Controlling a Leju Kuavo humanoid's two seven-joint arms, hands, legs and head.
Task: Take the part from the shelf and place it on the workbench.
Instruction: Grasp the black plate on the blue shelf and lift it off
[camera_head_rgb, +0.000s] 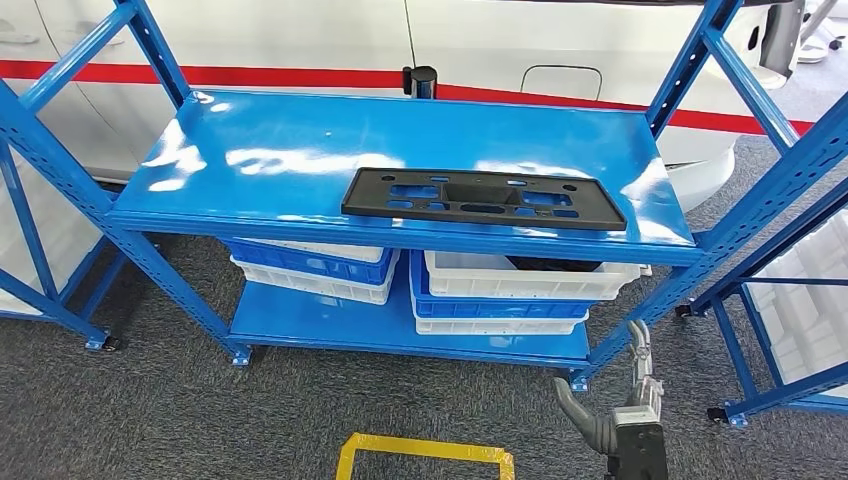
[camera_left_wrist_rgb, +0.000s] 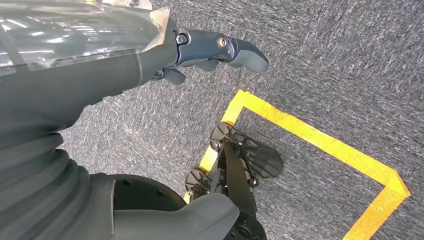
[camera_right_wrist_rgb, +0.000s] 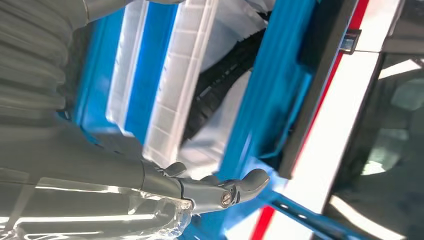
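One black part (camera_head_rgb: 483, 198) lies flat, long axis along the shelf (camera_head_rgb: 300, 140) front edge; left hand (camera_left_wrist_rgb: 210, 52) and right hand (camera_right_wrist_rgb: 215, 187) hold nothing, fingers loosely apart.

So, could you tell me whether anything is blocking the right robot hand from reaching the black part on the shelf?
Nothing visible does. The black part lies alone near the front edge of the top shelf, and the right robot hand hangs low in front of the rack, holding nothing.

No legible text, labels, brand marks, numbers or signs appear on any item in the 3 views.
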